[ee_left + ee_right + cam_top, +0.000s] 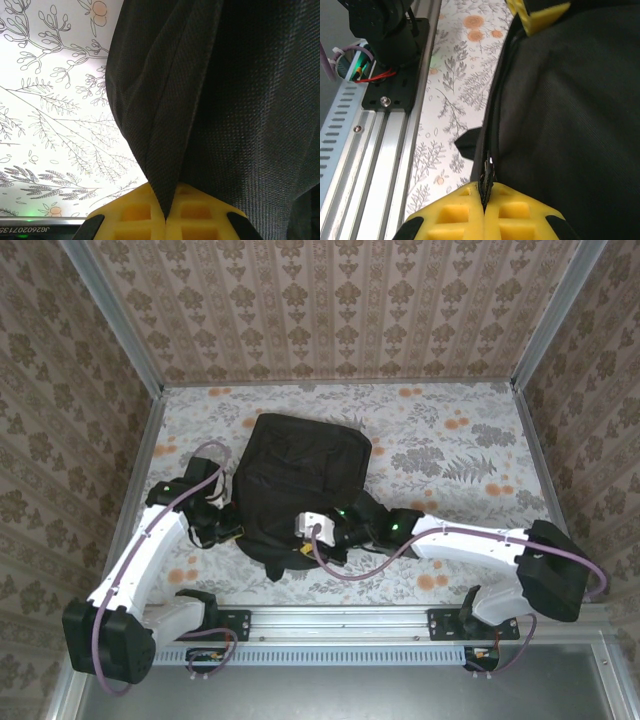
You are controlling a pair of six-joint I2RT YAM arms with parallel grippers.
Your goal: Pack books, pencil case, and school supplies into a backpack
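Your backpack [300,480] lies on the floral table [450,460], with the left gripper [166,207] clamped on a fold of fabric [160,150] at the backpack's left side. The right gripper [484,195] is pinched on the zip pull [489,172] at its near edge. Tug the zip harder than the left holds and the soft backpack may drag along, or the small pull may slip free.

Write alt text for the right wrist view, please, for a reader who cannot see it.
The right gripper, yellow and shut, pinches the zip on the black backpack. To the left lie the floral table and a metal rail.
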